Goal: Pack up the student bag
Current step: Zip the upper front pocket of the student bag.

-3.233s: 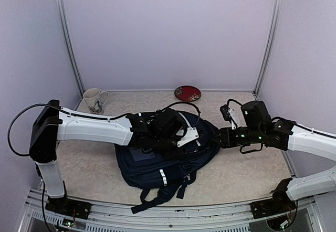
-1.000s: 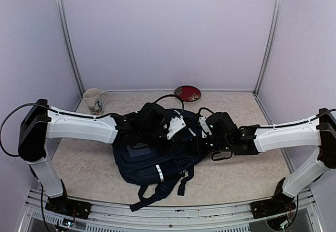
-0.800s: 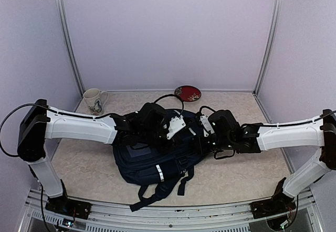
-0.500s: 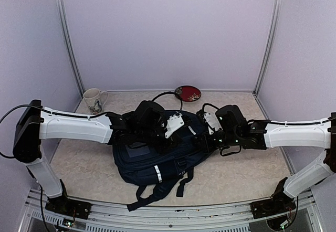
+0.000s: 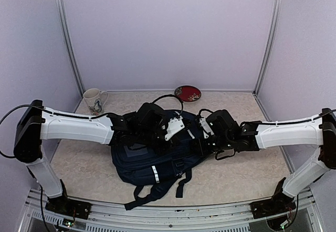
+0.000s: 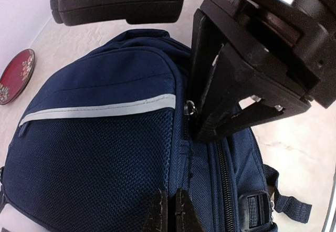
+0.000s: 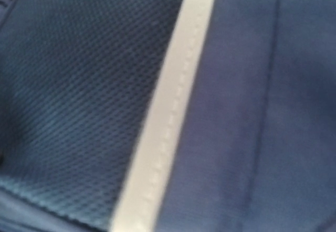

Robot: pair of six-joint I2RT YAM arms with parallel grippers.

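Large navy fabric student bag (image 5: 149,161) lies flat in the middle of the bench (image 5: 247,174), zips apparently shut; I judge packing barely begun. Left end effector (image 6: 169,213) is pinched closed at the bag's seam. Right end effector (image 5: 202,139) sits close against the bag; its jaws are partly open.

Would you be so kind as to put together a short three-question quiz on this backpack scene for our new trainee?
1. True or false: the red plate lies on top of the backpack.
2. Where does the mug stand? A) in the far left corner of the table; B) inside the backpack; C) at the near right edge.
3. Fill in: in the left wrist view, the thin stripe across the backpack is ____.

Key: 1 false, the red plate lies on the table behind the backpack; 2 A; 3 white.
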